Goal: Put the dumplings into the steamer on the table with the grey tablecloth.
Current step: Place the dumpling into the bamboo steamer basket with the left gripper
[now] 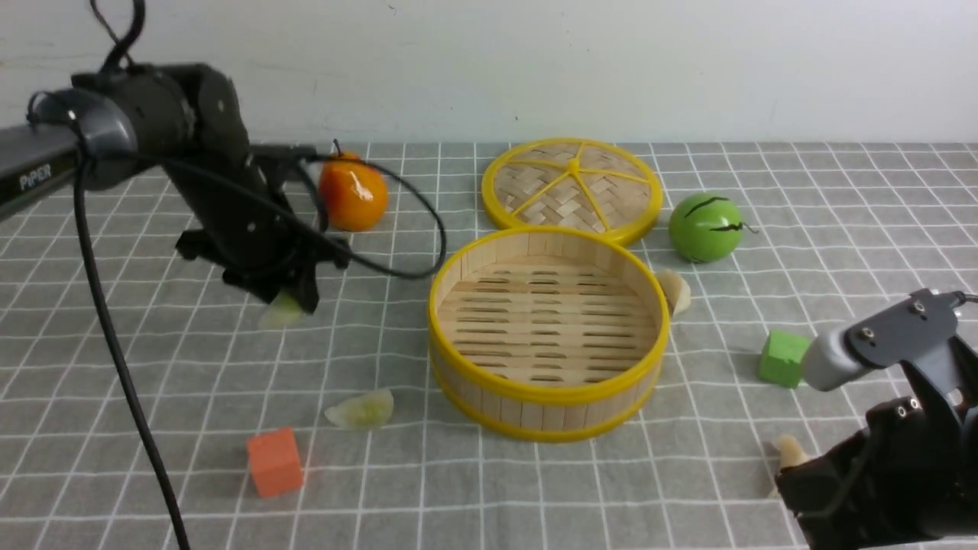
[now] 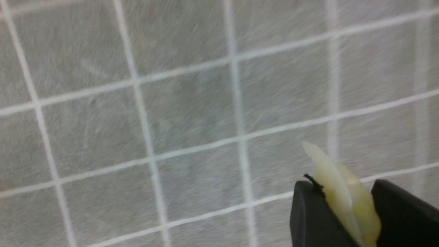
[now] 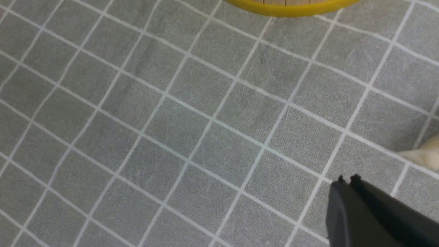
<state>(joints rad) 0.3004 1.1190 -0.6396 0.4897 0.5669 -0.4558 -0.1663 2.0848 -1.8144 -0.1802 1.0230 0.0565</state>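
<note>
- Dumplings numbered four, and none lay in the steamer (image 1: 535, 416) yet. Its slatted floor was bare.
- One green dumpling (image 1: 284, 309) was off to the left of the steamer, pinched between the jaws of the left gripper (image 2: 343, 195). That pincer was clenched on its thin edge, probably so it could be carried over the yellow rim and let go inside.
- The other green dumpling (image 1: 361, 410) lay on the cloth, just left of the steamer's front. It looked close enough for the left arm to reach.
- One cream dumpling (image 1: 675, 291) lay right against the steamer's back right side. I could not tell if it touched the wall.
- The second cream dumpling (image 1: 789, 451) lay well to the right of the steamer's front, just beside the right gripper (image 3: 347, 180). That pincer was clenched on nothing, with its jaws tight together. It seemed to be waiting to pick this one.
- The steamer sat in the middle of the grey tablecloth (image 1: 764, 191). Its lid (image 1: 571, 189) lay flat just behind it, so the top was open for filling.
- Other things, counted:
  - One lid.
  - Two cubes: an orange cube (image 1: 274, 461) left of the steamer's front and a green cube (image 1: 782, 357) to its right.
  - Two toy fruits: an orange fruit (image 1: 351, 191) behind it on the left and a green fruit (image 1: 705, 227) behind it on the right.
</note>
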